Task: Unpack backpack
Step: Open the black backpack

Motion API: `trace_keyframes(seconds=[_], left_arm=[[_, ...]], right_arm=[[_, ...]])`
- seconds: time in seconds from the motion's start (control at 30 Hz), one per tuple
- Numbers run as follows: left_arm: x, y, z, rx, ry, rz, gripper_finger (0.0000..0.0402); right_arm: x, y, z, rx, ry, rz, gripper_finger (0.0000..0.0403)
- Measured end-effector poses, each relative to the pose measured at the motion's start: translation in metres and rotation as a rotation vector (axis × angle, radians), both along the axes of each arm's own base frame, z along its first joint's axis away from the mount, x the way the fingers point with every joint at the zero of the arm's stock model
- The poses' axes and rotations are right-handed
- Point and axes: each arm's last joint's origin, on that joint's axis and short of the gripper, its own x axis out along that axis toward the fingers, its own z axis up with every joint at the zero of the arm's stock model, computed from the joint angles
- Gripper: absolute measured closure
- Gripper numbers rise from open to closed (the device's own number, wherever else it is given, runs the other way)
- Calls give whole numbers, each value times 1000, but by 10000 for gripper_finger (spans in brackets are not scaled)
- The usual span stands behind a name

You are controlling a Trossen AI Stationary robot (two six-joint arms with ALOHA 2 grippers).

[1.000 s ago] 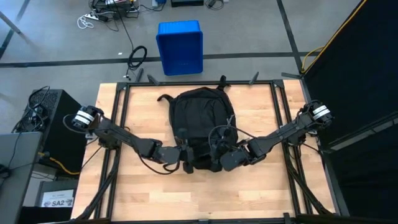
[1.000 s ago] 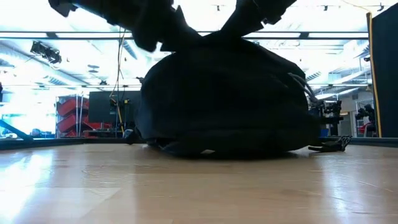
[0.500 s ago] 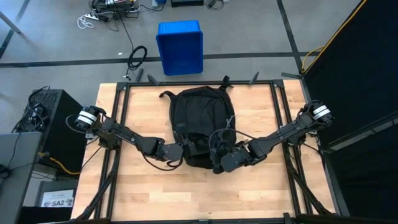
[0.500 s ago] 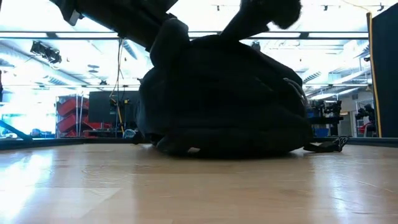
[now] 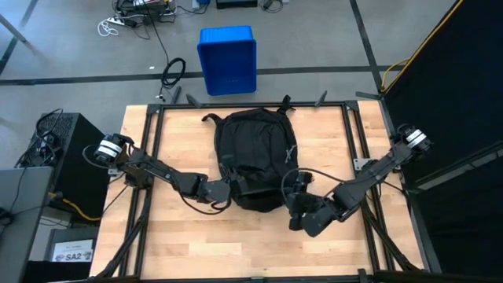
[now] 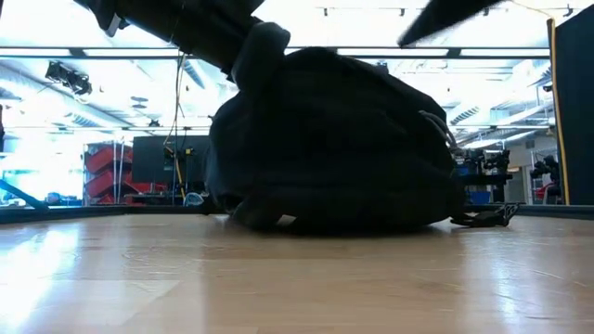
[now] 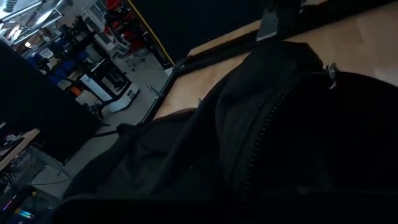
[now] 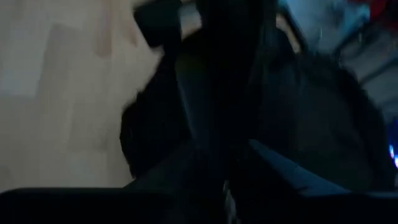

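Your backpack [image 5: 253,157] lies flat at the centre of the table [image 5: 330,244] in the high view, top loop toward the upper edge of the frame, straps trailing at its upper corners. In the left wrist view an open zipper track [image 7: 261,143] runs across the fabric, with a small grey zipper pull [image 7: 331,74] at upper right; judge the step as opening the bag, with nothing yet taken out.

The left gripper [image 5: 225,191] sits against the backpack's lower-left edge, arm stretched in from the left of the frame; whether its fingers grip fabric cannot be told. The right gripper [image 5: 302,216] lies just off the lower-right corner, apart from the bag, forearm angled toward the right edge; its fingers are likewise unreadable.

Your next move probably calls for pinning the bag with one gripper while the other catches a zipper pull and draws it along the track.
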Motion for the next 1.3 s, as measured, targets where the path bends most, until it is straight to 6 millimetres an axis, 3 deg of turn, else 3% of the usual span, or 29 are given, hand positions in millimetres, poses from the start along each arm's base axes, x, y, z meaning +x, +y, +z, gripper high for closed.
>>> trace_keyframes(seconds=[0.27,0.73,0.83,1.0,1.3], left_arm=[[0,0,0,-1,5,-9,401],[1,-2,0,-19,0,-58,401],[1,-3,0,-24,0,-72,401],[-1,-7,-1,-24,11,-86,401],[-14,-33,-8,-57,94,-171,401]], right_arm=[[-8,-10,-18,62,121,-146,284],[-13,-40,-58,120,238,-241,294],[-13,-47,-63,102,269,-251,317],[-14,-52,-63,81,305,-254,390],[-29,-59,-62,47,388,-361,397]])
